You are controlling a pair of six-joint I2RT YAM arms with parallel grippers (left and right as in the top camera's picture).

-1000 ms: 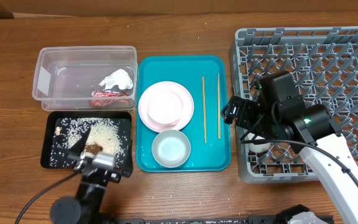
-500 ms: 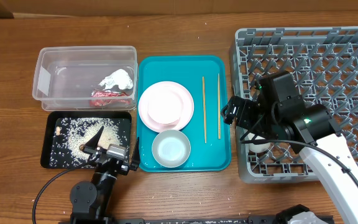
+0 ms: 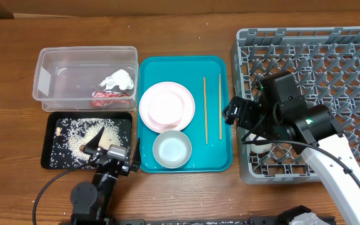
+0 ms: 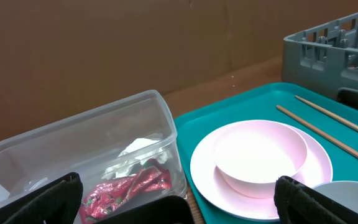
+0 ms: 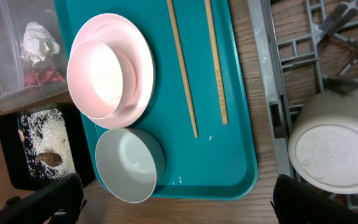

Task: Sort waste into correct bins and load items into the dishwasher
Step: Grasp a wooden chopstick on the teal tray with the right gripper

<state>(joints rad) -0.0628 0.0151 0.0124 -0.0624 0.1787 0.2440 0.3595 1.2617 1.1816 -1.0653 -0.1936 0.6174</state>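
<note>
— Claws?
— Both spread, empty. The left gripper [image 3: 108,152] hangs over the black tray's [image 3: 50,161] near corner. The right gripper [image 3: 234,112] is above the rack's [image 3: 317,44] wall, beside the chopsticks [image 3: 205,109].
— Cup [image 5: 334,149]?
— Upturned in the rack, under that arm.

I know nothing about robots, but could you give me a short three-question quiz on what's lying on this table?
1. Short answer: what is scattered over the shallow black rectangular tray?
2. True or false: the crinkled red foil wrapper lies inside the clear plastic rectangular tub.
3. Pick one: the two thin wooden chopsticks lie A) in the black tray, B) on the large teal serving tray, C) in the clear tub.

Key: 1. loose white rice grains; 2. true; 3. B.
</note>
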